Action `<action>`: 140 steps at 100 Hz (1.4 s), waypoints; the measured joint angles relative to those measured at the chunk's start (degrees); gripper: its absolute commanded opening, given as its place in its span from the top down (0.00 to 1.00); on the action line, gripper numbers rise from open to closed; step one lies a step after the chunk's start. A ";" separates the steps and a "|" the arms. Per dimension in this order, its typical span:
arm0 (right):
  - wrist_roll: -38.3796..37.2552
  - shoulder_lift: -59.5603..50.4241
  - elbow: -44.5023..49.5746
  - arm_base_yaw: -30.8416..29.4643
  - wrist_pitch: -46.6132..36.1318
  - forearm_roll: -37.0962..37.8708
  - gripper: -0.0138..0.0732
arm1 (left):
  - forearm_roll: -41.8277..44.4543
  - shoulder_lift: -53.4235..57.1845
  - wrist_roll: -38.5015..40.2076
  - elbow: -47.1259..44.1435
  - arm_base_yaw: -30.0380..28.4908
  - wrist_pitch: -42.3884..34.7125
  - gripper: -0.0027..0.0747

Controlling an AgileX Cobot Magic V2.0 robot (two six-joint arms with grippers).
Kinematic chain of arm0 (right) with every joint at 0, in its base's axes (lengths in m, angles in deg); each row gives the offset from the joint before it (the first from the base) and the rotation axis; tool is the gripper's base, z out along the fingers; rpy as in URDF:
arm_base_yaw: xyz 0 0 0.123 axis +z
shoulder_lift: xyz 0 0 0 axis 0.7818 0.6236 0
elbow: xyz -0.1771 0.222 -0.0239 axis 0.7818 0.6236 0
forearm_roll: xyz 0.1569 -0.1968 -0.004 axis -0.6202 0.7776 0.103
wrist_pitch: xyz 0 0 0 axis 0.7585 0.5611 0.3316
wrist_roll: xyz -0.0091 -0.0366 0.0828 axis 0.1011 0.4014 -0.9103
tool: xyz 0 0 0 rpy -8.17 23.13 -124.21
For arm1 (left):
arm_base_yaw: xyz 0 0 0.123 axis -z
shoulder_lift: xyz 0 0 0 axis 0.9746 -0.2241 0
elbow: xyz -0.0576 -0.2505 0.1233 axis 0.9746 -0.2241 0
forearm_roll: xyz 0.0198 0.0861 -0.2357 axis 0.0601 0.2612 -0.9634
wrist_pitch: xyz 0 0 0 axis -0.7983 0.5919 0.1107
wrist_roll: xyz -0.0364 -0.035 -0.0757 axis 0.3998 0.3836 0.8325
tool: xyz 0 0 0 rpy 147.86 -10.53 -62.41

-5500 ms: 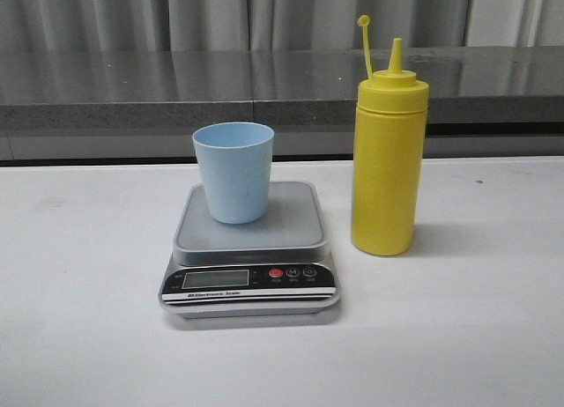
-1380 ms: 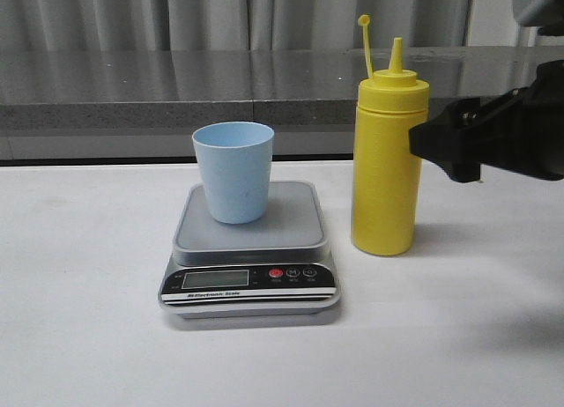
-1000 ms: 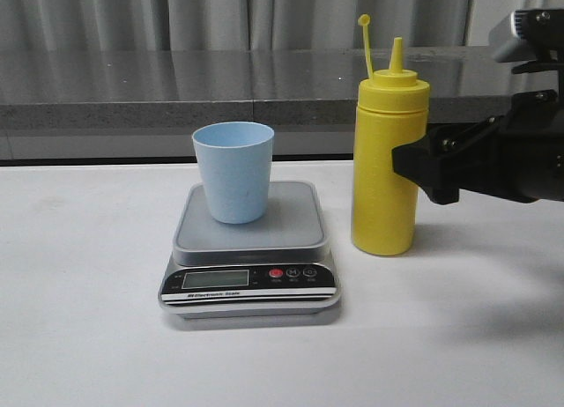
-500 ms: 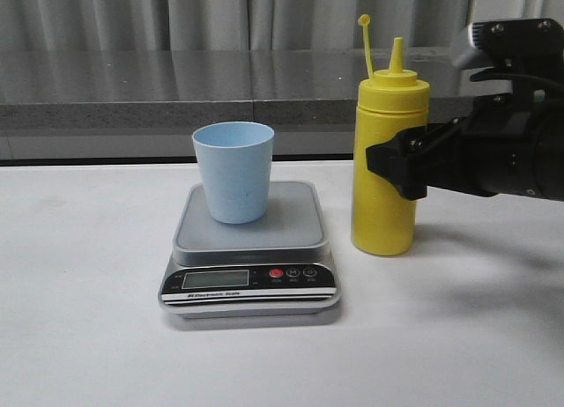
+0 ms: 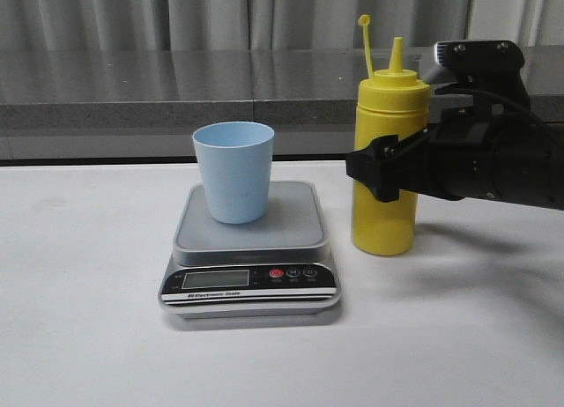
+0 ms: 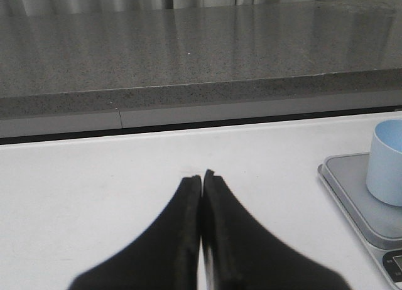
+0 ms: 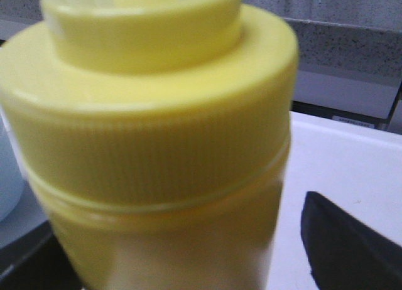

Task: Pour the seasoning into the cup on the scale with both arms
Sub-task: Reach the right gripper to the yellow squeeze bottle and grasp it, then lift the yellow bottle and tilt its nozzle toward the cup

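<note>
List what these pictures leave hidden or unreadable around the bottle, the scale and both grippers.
- Right gripper, front view: whether its fingers touch the seasoning bottle cannot be told; the near finger covers the contact.
- Right wrist view: the bottle is blurred and fills the frame, nozzle cut off.
- Scale display, front view: digits too small.
- Cup: contents hidden by its wall.
- Left gripper: absent from the front view.

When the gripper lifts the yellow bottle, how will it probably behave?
The yellow bottle is tall and narrow, so a sideways push may tip it. Its smooth plastic wall probably yields and may slip in the right gripper. Its thin cap strap will likely wobble.
</note>
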 measured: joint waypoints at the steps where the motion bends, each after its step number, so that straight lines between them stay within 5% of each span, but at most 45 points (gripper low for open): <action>1: 0.00 0.00 0.00 0.00 0.00 0.09 0.10 | 0.00 0.00 0.00 0.00 0.00 0.00 0.99; 15: 0.00 0.00 -0.35 0.00 0.10 0.09 0.15 | 0.00 0.00 0.00 0.00 0.00 0.00 0.99; 42: 0.00 0.00 -0.35 0.00 0.14 1.09 0.50 | 0.00 0.00 0.00 0.00 0.00 0.00 0.99; 84: 1.90 -2.48 -0.48 0.09 0.44 5.06 0.50 | 0.00 0.00 0.00 0.00 0.00 0.00 0.99; 140: 6.15 -10.05 -19.17 3.77 37.99 25.67 0.50 | 0.00 0.00 -0.02 0.00 0.00 0.00 0.99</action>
